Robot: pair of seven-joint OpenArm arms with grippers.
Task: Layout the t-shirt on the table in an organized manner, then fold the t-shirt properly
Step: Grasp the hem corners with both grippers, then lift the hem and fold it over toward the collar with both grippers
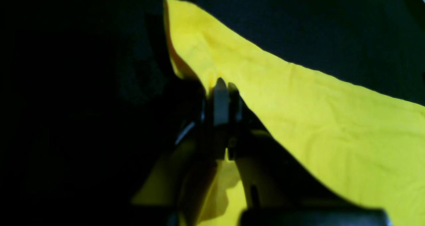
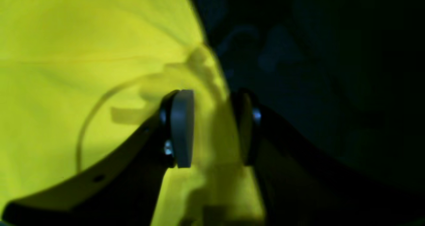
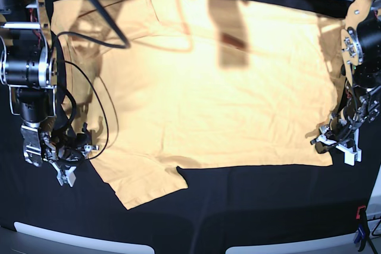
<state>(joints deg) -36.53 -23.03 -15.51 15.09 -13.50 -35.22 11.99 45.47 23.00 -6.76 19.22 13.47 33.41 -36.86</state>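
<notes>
you are in the laying-out step: the t-shirt [image 3: 208, 87] lies spread on the table [image 3: 250, 206], your left pincer [image 1: 225, 86] clenched on its hem corner, your right pincer [image 2: 212, 126] released astride a sleeve edge; next, probably close right and pull taut.

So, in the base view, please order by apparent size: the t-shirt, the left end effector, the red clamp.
1. t-shirt, by far the largest.
2. left end effector, at the shirt's right edge.
3. red clamp, smallest, though only partly visible.
</notes>
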